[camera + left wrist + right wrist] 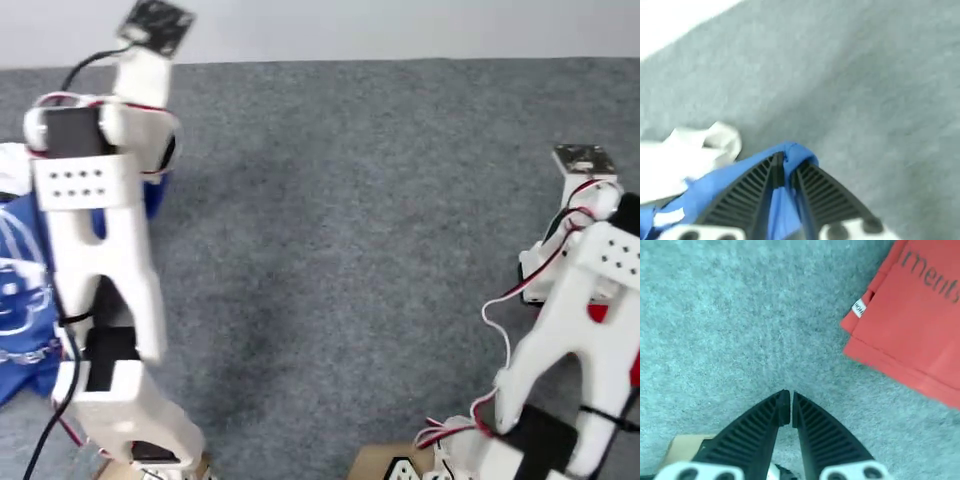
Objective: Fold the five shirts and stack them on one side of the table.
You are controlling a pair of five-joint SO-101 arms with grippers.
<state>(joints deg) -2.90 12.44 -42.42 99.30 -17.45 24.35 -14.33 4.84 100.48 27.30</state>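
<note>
Your left gripper (785,162) is pinching a fold of the blue shirt (710,187). Its jaws are pressed nearly together, with blue cloth bunched over their tips and running back between them. In the high view the rest of that shirt lies crumpled at the left edge of the frame, beside and partly under the left arm (95,230). A white cloth (685,155) lies touching the blue one (a sliver of it also shows at the high view's left edge, above the blue).

Your right gripper (787,402) has its jaws pressed together on nothing, over the bare grey table (715,315). The red shirt (920,325) lies folded flat, apart from the tips and off to one side, with a small white label (859,307) on the edge facing them. The right arm (590,320) stands at the lower right of the high view.
</note>
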